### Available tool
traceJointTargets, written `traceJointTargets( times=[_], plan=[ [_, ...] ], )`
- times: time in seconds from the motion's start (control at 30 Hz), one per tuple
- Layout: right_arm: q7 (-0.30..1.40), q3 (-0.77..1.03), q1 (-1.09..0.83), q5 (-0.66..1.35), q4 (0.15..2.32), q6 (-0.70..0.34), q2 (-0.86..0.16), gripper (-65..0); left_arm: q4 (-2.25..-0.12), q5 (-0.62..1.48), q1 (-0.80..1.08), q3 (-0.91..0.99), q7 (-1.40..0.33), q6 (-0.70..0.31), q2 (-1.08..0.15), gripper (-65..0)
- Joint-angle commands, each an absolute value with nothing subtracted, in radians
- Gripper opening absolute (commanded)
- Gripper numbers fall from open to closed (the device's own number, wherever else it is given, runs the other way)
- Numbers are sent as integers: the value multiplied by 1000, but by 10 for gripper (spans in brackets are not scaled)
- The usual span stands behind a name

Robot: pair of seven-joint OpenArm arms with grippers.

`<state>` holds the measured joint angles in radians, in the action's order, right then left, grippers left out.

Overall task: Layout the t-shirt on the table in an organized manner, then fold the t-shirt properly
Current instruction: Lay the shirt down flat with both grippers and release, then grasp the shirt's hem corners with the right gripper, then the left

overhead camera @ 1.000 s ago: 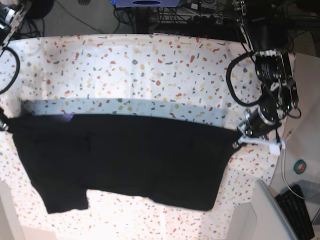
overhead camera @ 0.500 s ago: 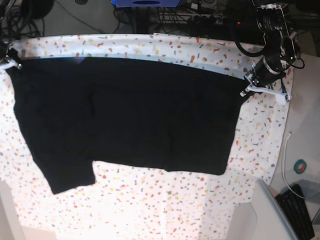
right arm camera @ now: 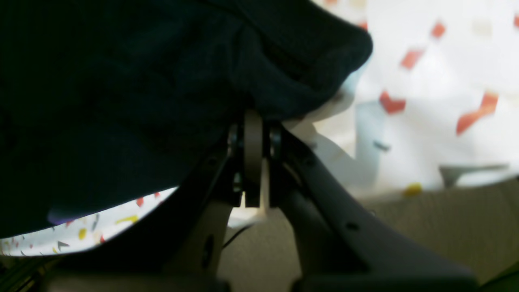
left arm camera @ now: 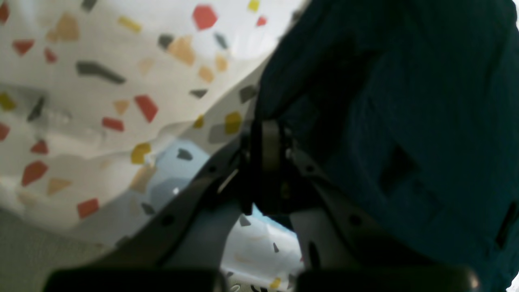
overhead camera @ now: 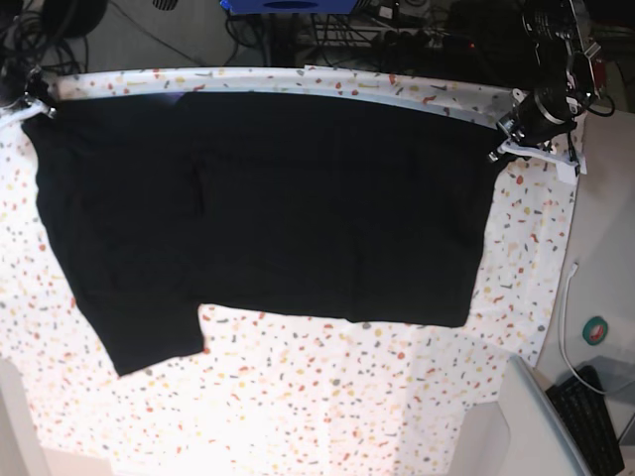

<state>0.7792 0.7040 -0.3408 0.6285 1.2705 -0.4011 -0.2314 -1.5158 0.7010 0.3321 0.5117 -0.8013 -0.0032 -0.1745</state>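
Note:
The black t-shirt is stretched wide over the speckled table, with one sleeve hanging out at the lower left. My left gripper is shut on the shirt's far right corner, and my right gripper is shut on its far left corner. In the left wrist view the left gripper pinches a fold of the t-shirt above the table. The right wrist view has the right gripper clamped on the bunched t-shirt over the table.
A keyboard and a grey tray edge lie off the table's near right corner, with a green round tag beside them. Cables and dark equipment run behind the far edge.
Both grippers have carried the shirt's held edge toward me to the table's far edge. The shirt now covers the far half of the table and looks flatter.

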Motion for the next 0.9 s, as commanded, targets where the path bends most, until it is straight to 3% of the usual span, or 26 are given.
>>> traceJointTargets(
  times=[0.0, 0.07, 0.1, 0.17, 0.23, 0.27, 0.37, 0.6, 0.73, 0.87],
  plan=[
    [762, 714, -346, 631, 1288, -389, -252, -650, -1535, 697, 331, 522, -774, 1, -194, -650],
    [762, 714, -349, 631, 1288, -389, -251, -645, -1535, 697, 344, 524, -774, 2, -194, -648],
    [762, 716, -355, 633, 1288, -389, -251, -557, -1535, 697, 348, 526, -774, 2, -194, -563],
    [762, 716, -366, 634, 1290, -389, -249, -408, -1527, 697, 349, 530, -774, 2, -199, -451],
    [762, 743, -372, 634, 1296, -392, -243, -285, -1524, 697, 351, 565, -774, 2, -199, -377],
    [762, 785, -381, 634, 1310, -395, -220, -254, -1524, 697, 361, 593, -774, 2, -197, -360],
    [765, 878, -414, 627, 1419, -395, -174, -248, -1543, 704, 375, 668, -774, 2, -196, -359],
    [796, 878, -371, 625, 1547, -394, -205, -248, -1698, 704, 401, 768, -774, -1, -194, -360],
    [789, 845, -213, 622, 1457, -395, -283, -246, -1728, 704, 392, 765, -774, -2, -199, -360],
    [753, 659, 25, 516, 1228, -395, -392, -245, -1728, 704, 383, 765, -774, -4, -197, -360]
  ],
)
